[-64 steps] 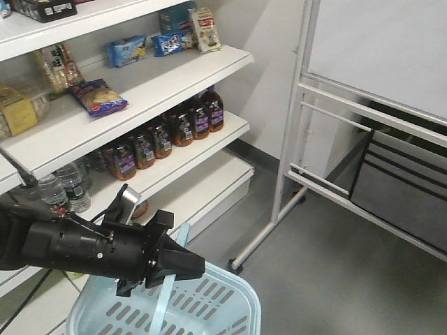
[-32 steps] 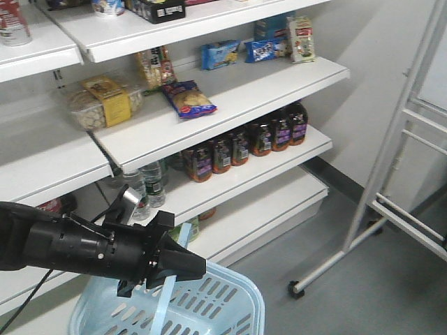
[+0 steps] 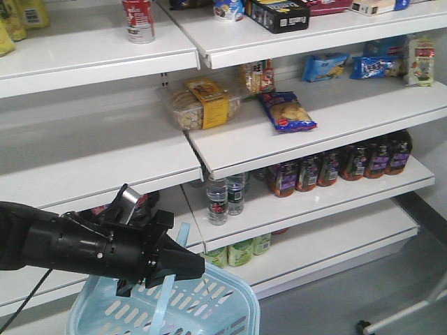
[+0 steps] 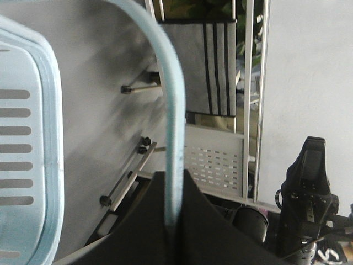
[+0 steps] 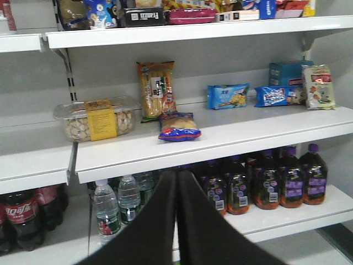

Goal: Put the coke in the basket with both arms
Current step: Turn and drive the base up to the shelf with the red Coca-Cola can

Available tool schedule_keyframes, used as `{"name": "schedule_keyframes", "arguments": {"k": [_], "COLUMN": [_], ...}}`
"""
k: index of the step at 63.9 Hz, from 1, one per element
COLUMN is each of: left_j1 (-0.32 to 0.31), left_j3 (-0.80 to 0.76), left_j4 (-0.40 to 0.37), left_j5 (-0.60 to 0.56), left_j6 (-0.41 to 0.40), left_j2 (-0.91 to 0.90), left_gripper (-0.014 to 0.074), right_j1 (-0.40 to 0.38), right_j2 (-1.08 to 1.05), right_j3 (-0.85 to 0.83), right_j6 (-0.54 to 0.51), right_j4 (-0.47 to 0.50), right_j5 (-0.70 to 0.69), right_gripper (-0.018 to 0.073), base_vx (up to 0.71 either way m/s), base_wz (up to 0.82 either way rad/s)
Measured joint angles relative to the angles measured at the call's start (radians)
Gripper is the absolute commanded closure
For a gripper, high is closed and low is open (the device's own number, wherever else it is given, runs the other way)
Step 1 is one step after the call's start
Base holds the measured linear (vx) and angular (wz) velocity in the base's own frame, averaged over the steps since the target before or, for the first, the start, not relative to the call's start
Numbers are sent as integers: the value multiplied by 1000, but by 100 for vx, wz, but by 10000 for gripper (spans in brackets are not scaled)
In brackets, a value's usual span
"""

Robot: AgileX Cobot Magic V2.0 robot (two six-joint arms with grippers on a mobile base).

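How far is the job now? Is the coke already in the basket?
Done: the left gripper is shut on the handle of the basket. In hand: only the basket; the right gripper is shut and empty. Left: take the coke, which stands on the top shelf, and put it in the basket; none shows in its visible part.

— What's on the white shelves (image 3: 314,136)?
— Up top, the coke (image 3: 138,19). On the middle one, a clear biscuit tub (image 3: 202,105) beside a blue snack bag (image 3: 288,112). Below that, water bottles (image 3: 227,195) and a row of dark bottles (image 3: 339,167).
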Motion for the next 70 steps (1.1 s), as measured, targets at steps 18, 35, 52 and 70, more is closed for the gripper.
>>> {"name": "schedule_keyframes", "arguments": {"k": [18,35,52,70], "left_j1": [0,0,0,0], "left_j3": [0,0,0,0], "left_j4": [0,0,0,0], "left_j5": [0,-1,0,0], "left_j6": [0,0,0,0], "left_j2": [0,0,0,0], "left_gripper": [602,602,602,602], "right_j1": [0,0,0,0], "right_j2": [0,0,0,0], "right_j3": [0,0,0,0], "right_j6": [0,0,0,0], "right_j4": [0,0,0,0], "right_j5": [0,0,0,0], "right_gripper": [569,569,569,569], "base_vx": [8,8,6,4], "base_wz": [42,49,29,15]}}
